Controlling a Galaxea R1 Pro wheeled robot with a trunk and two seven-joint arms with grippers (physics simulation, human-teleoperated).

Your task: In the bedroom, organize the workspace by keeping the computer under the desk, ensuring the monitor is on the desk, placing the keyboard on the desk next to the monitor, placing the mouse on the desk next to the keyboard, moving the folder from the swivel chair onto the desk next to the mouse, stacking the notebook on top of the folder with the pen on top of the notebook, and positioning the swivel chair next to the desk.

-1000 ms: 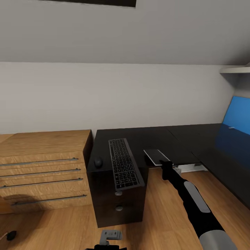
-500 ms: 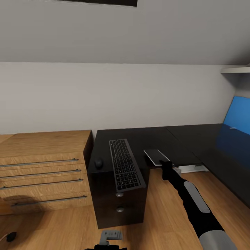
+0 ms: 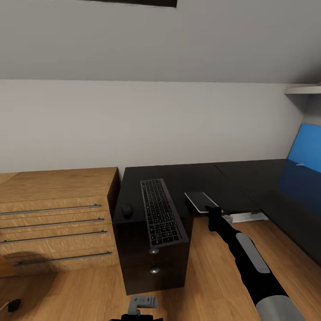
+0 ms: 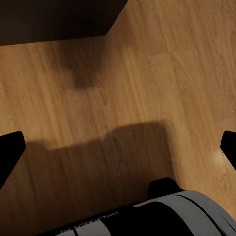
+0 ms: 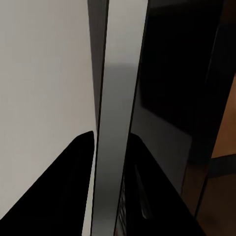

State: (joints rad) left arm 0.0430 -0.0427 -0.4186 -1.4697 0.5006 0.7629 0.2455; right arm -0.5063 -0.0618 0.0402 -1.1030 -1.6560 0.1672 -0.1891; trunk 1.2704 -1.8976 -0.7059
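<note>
The glossy black desk (image 3: 187,176) runs from its drawer unit toward the right. The keyboard (image 3: 161,212) lies lengthwise on the desk over the drawers, with the dark mouse (image 3: 127,209) beside it toward the dresser. My right gripper (image 3: 209,208) is shut on the notebook (image 3: 199,199), a thin grey slab at the desk's front edge. In the right wrist view the notebook (image 5: 116,123) shows edge-on between my black fingers (image 5: 73,187). My left gripper (image 4: 118,147) hangs open over the wooden floor. A tiny white stick (image 3: 299,164), perhaps the pen, lies far right on the desk.
A light wooden dresser (image 3: 53,209) stands against the desk's left end. The black drawer unit (image 3: 154,261) has silver knobs. A blue wall panel (image 3: 306,149) and a shelf (image 3: 303,89) are at the far right. A small black object (image 3: 13,305) lies on the floor.
The whole picture has drifted slightly, so the camera moved. My right gripper still holds the notebook at the same spot on the desk's edge.
</note>
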